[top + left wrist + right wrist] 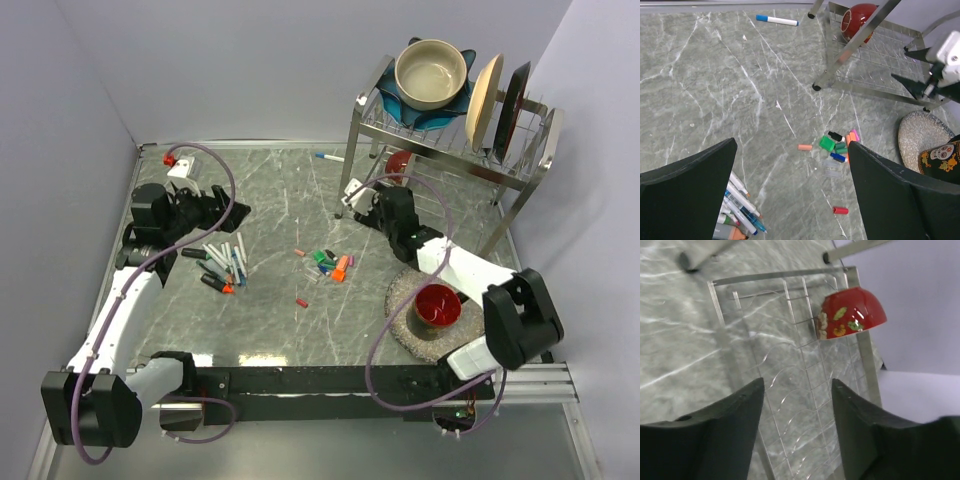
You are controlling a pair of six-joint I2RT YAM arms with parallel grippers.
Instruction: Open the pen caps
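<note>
Our left gripper (792,145) has its jaws spread as wide as they go with nothing between them, and it hovers over the grey table (715,90). Just beside its left finger, toward our own base, lies the heap of markers (740,207). Their long axes run roughly near to far on a slant. A few seem to carry caps, though we cannot tell how many. Ahead and to the right of these fingers, the loose pen caps (837,147) lie clustered mid-table, with two strays lying apart. Our right gripper (797,385) is partly parted and empty too, aimed at the lower shelf of the dish rack (790,340), beside a red bowl (852,312). A blue-capped marker (328,157) lies along the far edge, its axis running left to right. We judge the right arm nearer to it and the left arm nearer to the heap.
</note>
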